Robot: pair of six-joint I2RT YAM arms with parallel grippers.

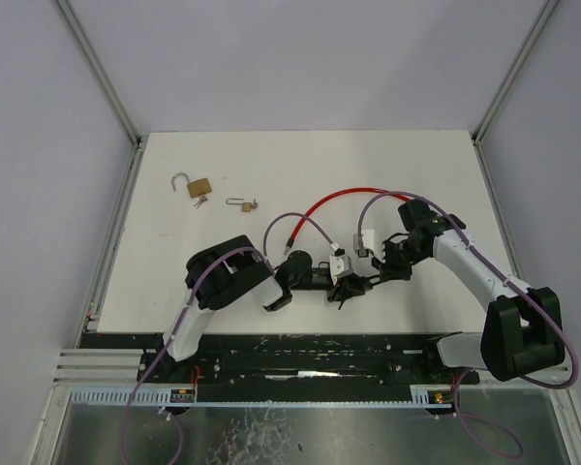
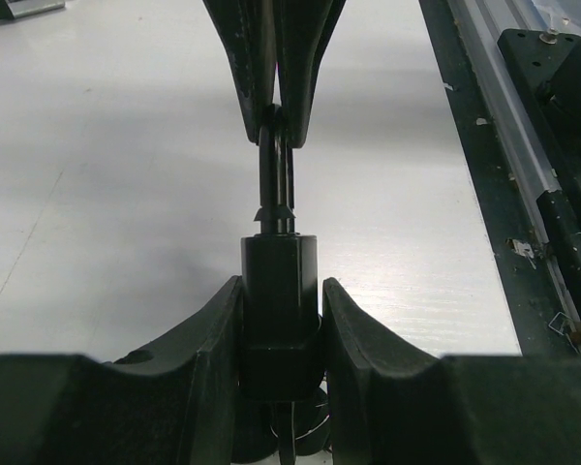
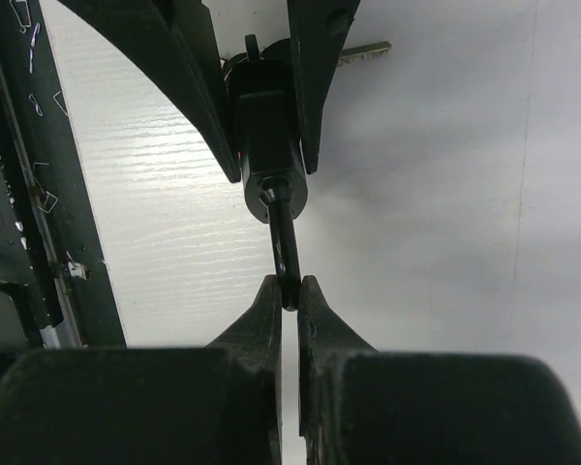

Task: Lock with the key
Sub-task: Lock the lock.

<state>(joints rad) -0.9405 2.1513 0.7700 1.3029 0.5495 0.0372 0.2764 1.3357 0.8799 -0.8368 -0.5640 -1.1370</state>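
Our left gripper (image 2: 281, 305) is partly closed, clamping the black lock barrel (image 2: 279, 257) toward 6 o'clock of the table's (image 1: 445, 174) middle. Our right gripper (image 3: 289, 291) is pinched shut on the shackle (image 3: 286, 247), which stands in the barrel's end. The red cable (image 1: 353, 194) arcs toward 12 o'clock. A brass padlock (image 1: 199, 186) and a smaller padlock (image 1: 240, 203) lie at 10 o'clock.

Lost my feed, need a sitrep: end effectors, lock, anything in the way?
Left end effector shut on lock. Right end effector shut on lock's shackle. Nothing in the way; brass padlocks lie apart, far left.
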